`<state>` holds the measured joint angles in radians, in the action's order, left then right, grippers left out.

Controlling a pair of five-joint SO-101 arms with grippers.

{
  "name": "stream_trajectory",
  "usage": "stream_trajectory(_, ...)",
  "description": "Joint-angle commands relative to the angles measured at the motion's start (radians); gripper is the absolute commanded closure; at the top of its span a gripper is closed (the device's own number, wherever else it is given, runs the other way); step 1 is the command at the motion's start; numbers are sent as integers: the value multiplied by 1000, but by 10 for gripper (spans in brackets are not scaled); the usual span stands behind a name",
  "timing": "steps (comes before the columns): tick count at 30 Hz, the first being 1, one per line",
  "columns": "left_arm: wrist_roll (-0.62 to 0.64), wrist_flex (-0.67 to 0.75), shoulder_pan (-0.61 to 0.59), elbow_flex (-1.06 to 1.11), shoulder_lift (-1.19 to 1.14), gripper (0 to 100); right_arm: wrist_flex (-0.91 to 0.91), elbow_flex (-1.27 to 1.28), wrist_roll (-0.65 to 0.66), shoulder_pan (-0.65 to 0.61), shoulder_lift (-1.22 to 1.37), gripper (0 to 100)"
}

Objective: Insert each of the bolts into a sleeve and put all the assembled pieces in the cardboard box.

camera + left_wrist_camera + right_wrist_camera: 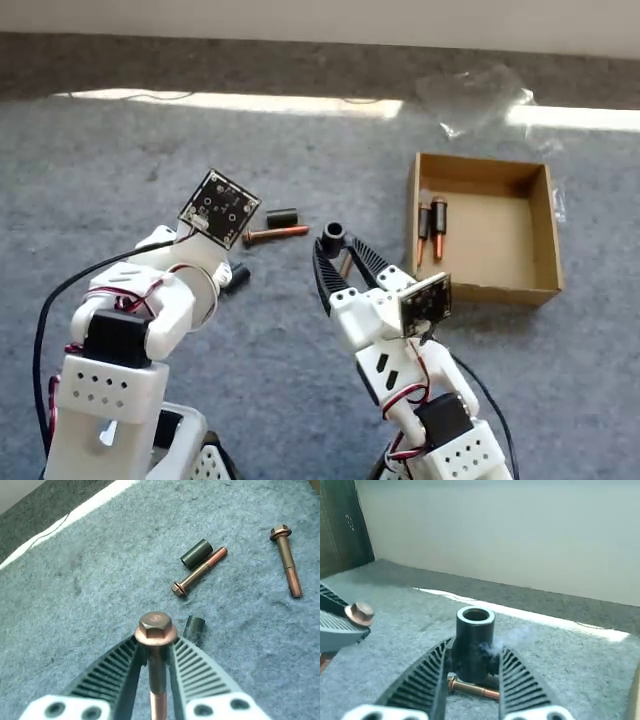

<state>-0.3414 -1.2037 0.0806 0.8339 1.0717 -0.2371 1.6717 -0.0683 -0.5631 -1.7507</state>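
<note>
Left gripper [156, 641]: fingers nearly shut, clamped on a bolt [155, 628] just under its hex head, shank running back between them. It sits well away from the cardboard box [495, 235], on the far side of the right gripper [338, 245].

Right gripper: fingers nearly shut, pinching a black sleeve [475, 630] upright, bore facing up. It is near the box's open side wall, not over the box. A spare bolt [472, 688] lies flat on the table [300, 400] directly below that sleeve, between the fingers.

In the box: two assembled pieces [423, 228] [438, 215], side by side against the wall nearest the right gripper (both lie flat on the box floor).

Loose on the table, farther from the box than the right gripper: a loose sleeve [196, 553] lying just beside a loose bolt [198, 572], roughly parallel. A third bolt [286, 560] lies apart from that pair.
</note>
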Motion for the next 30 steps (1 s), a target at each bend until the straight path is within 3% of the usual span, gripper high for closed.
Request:
stream_trajectory(1, 0, 51, -10, -7, 21, 993, 39, 54, -38, -27, -10, 994)
stream_trajectory(10, -2, 83, -8, -16, 22, 995, 41, 131, -37, -71, -10, 994)
stream_trajectory(13, 0, 147, -8, -15, 22, 995, 38, 133, -34, -70, -10, 994)
stream_trajectory(17, 0, 206, 7, -13, 22, 995, 35, 133, 69, -70, -2, 994)
stream_trajectory(23, 5, 299, 67, -18, 22, 995, 33, 133, 74, -76, -2, 994)
stream_trajectory(30, 176, 397, 140, -35, 22, 995, -8, 133, 75, -76, -10, 994)
